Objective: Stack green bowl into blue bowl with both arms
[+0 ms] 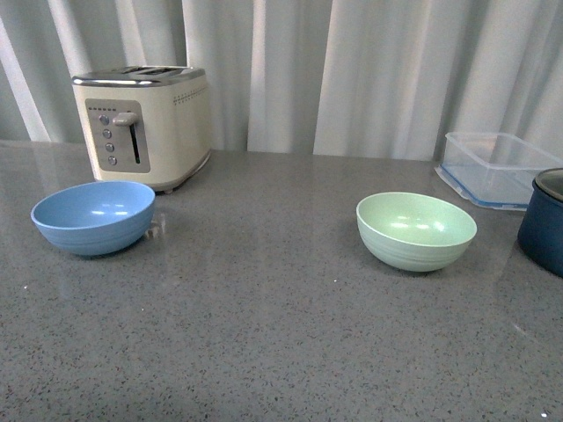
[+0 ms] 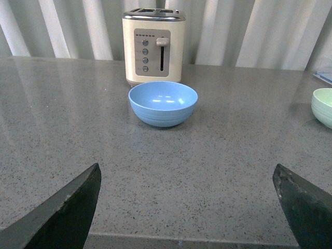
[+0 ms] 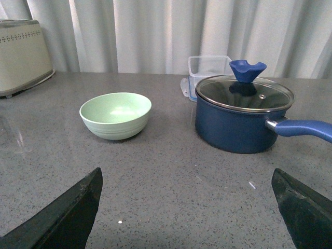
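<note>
The blue bowl (image 1: 93,216) sits upright on the grey counter at the left, just in front of the toaster. The green bowl (image 1: 415,229) stands upright at the right, apart from it. Neither arm shows in the front view. In the left wrist view my left gripper (image 2: 187,174) is open and empty, well short of the blue bowl (image 2: 163,103), with the green bowl (image 2: 323,106) at the frame's edge. In the right wrist view my right gripper (image 3: 187,176) is open and empty, short of the green bowl (image 3: 115,114).
A cream toaster (image 1: 143,126) stands behind the blue bowl. A clear plastic container (image 1: 495,167) and a dark navy lidded pot (image 3: 244,111) with a long handle sit right of the green bowl. Bare grey counter (image 1: 264,290) lies between the bowls; a curtain hangs behind.
</note>
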Controlling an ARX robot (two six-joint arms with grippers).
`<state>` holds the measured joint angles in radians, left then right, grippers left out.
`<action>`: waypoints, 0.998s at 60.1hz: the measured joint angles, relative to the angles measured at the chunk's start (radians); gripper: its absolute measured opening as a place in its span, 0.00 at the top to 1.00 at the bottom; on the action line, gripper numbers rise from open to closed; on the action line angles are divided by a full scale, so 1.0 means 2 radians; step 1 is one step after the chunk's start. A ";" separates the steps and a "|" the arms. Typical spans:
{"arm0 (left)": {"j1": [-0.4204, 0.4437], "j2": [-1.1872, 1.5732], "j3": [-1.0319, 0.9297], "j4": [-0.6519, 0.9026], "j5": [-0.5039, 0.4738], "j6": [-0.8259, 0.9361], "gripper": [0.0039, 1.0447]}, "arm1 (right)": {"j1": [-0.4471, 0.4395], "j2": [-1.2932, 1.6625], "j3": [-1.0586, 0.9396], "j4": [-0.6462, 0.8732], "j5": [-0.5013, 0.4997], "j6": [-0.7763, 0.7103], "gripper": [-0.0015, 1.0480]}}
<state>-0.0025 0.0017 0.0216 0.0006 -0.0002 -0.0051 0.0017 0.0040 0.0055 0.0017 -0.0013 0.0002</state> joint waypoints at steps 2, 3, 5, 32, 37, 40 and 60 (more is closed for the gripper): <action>0.000 0.000 0.000 0.000 0.000 0.000 0.06 | 0.000 0.000 0.000 0.000 0.000 0.000 0.10; 0.000 0.000 0.000 0.000 0.000 0.000 0.06 | 0.000 0.000 0.000 0.000 0.000 0.000 0.10; 0.000 0.000 0.000 0.000 0.000 0.000 0.06 | 0.000 0.000 0.000 0.000 0.000 0.000 0.10; 0.000 0.000 0.000 0.000 0.000 0.000 0.06 | 0.000 0.000 0.000 0.000 0.000 0.000 0.10; 0.000 0.000 0.000 0.000 0.000 0.000 0.06 | 0.000 0.000 0.000 0.000 0.000 0.000 0.10; 0.000 0.000 0.000 0.000 0.000 0.000 0.06 | 0.000 0.000 0.000 0.000 0.000 0.000 0.10; -0.005 0.197 0.084 0.054 -0.069 -0.024 0.06 | 0.000 0.000 0.000 0.000 0.000 0.000 0.10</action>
<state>-0.0132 0.3950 0.1898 0.1085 -0.1379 -0.0536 0.0017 0.0040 0.0055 0.0017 -0.0017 0.0002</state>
